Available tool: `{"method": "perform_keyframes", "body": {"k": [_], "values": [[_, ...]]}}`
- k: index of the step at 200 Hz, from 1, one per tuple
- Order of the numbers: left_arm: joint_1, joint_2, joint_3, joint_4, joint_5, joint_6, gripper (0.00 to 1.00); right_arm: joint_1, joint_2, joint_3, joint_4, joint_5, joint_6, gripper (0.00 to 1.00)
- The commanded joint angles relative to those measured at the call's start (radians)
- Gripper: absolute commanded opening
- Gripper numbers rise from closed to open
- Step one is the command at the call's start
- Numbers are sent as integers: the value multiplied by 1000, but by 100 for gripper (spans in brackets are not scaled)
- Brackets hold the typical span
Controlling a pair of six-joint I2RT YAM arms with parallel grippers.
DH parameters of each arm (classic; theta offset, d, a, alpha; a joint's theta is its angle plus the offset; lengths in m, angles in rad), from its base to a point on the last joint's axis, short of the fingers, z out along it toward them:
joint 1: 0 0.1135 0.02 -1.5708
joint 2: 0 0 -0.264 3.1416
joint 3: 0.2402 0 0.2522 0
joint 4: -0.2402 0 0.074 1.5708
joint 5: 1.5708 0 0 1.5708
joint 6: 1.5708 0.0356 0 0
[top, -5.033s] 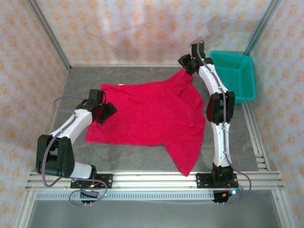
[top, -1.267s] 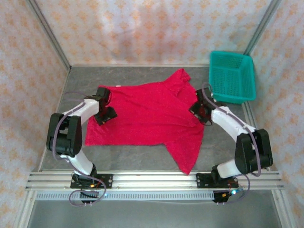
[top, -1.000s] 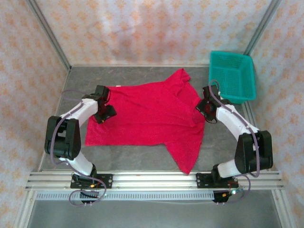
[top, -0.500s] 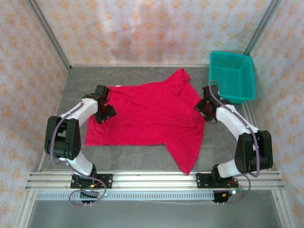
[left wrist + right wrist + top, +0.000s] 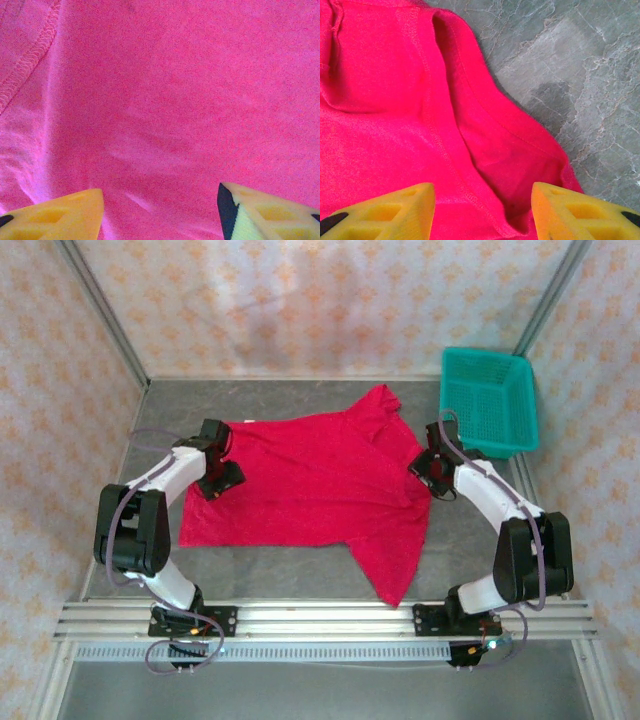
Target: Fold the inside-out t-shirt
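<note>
Both stand part-open and empty: left end effector (image 5: 160, 210) above flat t-shirt (image 5: 310, 480) cloth, right end effector (image 5: 482, 205) above its folded edge, so each should pinch squarely beneath itself.

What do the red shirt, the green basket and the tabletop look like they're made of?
T-shirt: soft matte knit cloth, likely cotton; it wrinkles and shows stitched seams. Basket: teal moulded plastic, judging by its even mesh walls. Table: grey, marble-veined surface, perhaps stone or a printed laminate; I can't tell which.
</note>
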Motion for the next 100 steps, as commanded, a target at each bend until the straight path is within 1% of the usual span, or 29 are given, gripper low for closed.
{"method": "perform_keyframes", "body": {"k": [1,100], "values": [[2,2,22,-34,-3,22,63,3,12,-14,12,-2,-11,55],[2,4,23,-33,-3,24,63,2,11,-19,18,-6,-11,55]]}}
